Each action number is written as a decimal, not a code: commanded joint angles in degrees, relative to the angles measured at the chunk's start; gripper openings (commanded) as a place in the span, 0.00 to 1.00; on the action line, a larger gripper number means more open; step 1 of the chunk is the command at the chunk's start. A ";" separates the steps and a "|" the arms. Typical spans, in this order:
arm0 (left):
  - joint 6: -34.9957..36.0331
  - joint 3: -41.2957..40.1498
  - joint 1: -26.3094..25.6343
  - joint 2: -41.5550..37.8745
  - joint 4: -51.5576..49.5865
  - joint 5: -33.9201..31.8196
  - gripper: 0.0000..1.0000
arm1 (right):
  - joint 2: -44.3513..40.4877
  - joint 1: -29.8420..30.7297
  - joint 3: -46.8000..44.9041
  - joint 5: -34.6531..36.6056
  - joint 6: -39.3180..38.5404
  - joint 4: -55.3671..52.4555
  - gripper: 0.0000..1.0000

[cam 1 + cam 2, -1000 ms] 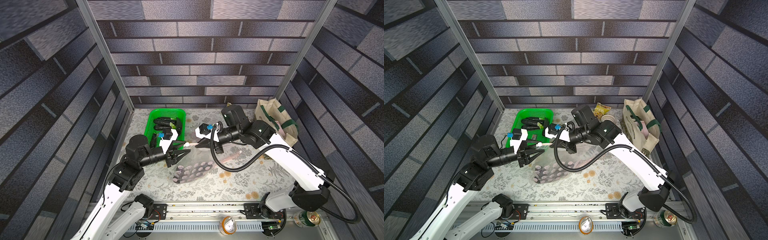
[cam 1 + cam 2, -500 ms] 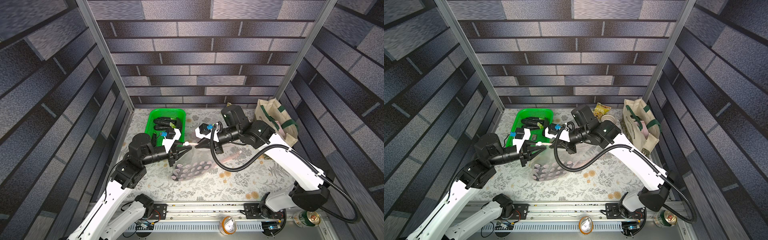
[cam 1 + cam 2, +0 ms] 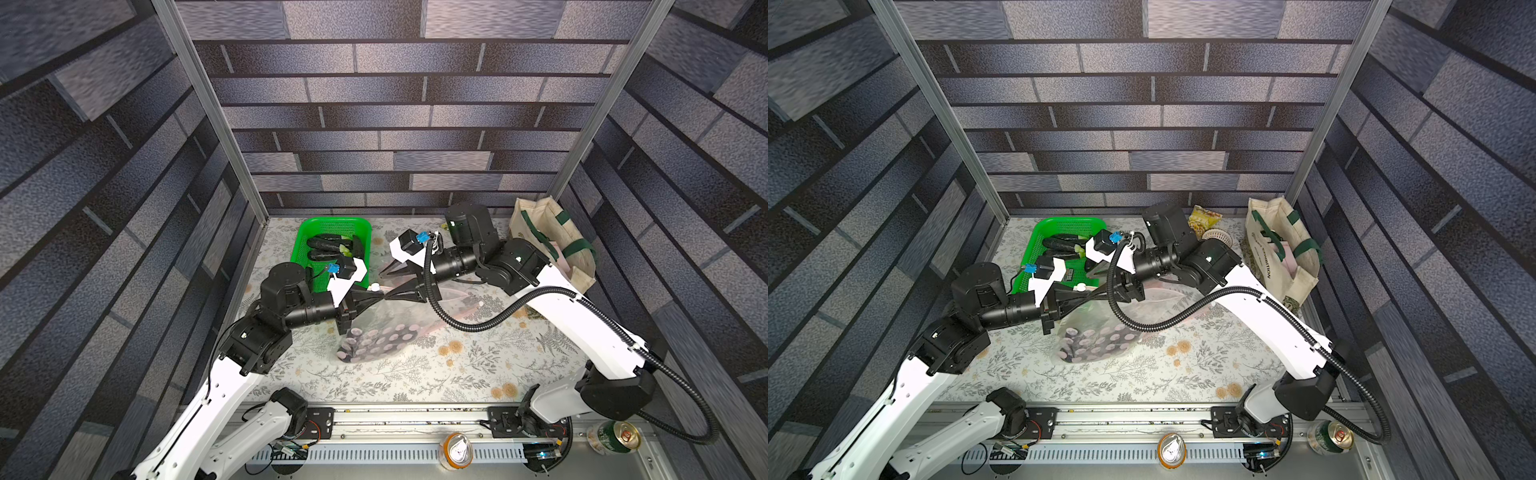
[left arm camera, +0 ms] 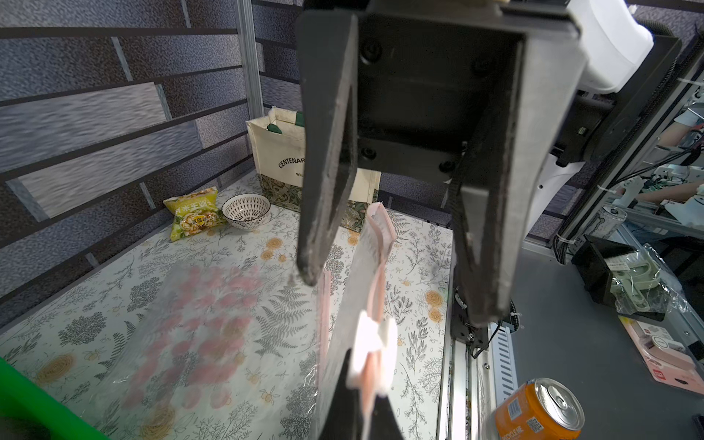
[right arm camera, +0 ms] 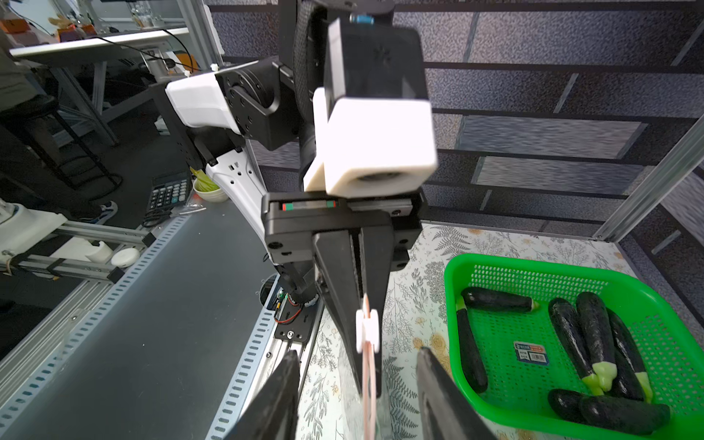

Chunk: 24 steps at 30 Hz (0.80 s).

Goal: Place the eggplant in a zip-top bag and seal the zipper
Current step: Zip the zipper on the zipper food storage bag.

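The left gripper (image 3: 379,296) pinched the pink zipper strip (image 4: 377,247) of the clear pink-dotted plastic bag (image 3: 374,336), with the white slider (image 5: 366,329) just beyond its tips, likely anchoring it. The right gripper (image 4: 396,293) had its jaws spread astride the strip.

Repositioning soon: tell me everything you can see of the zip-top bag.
The zip-top bag is clear, soft plastic printed with pink dots, with a pink zipper strip and a white slider. The left gripper is shut on the strip beside the slider, holding the top edge up; the right gripper stands open astride the strip, not pinching it. The dotted lower part sags onto the floral tablecloth, where something dark shows through. Whether the zipper is sealed cannot be told.
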 commanded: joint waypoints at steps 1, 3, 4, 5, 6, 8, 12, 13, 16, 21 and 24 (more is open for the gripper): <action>2.03 2.30 -0.38 0.03 -1.23 -0.21 0.01 | 2.06 0.49 2.54 -4.94 2.97 0.52 0.46; 2.22 2.39 -0.63 0.01 -1.30 -0.65 0.01 | 2.82 0.55 3.29 -6.16 3.34 0.16 0.43; 2.21 2.48 -0.72 0.01 -1.30 -0.83 0.01 | 3.11 0.68 3.55 -6.32 3.33 -0.20 0.42; 2.24 2.48 -0.79 0.01 -1.23 -0.97 0.01 | 3.29 0.79 3.69 -6.20 3.22 -0.50 0.42; 2.25 2.56 -0.97 -0.04 -1.19 -1.07 0.01 | 3.47 0.96 3.72 -5.70 2.97 -0.90 0.41; 2.34 2.59 -1.14 0.01 -1.20 -1.34 0.01 | 3.76 1.12 3.69 -5.52 2.83 -1.42 0.41; 2.68 3.00 -1.41 0.52 -1.70 -1.64 0.01 | 4.18 1.32 3.89 -5.56 2.78 -1.65 0.30; 2.69 3.09 -1.49 0.50 -1.72 -1.78 0.01 | 4.28 1.25 3.91 -5.56 2.74 -1.69 0.27; 2.77 3.01 -1.64 0.42 -1.78 -2.28 0.01 | 4.21 1.25 4.00 -5.30 2.25 -2.36 0.22; 2.94 3.01 -1.77 0.34 -2.15 -3.31 0.07 | 3.94 1.27 3.84 -4.57 1.37 -3.16 0.02; 2.39 2.71 -1.86 0.04 -1.44 -3.91 0.21 | 3.46 1.28 3.40 -4.19 1.03 -2.83 0.00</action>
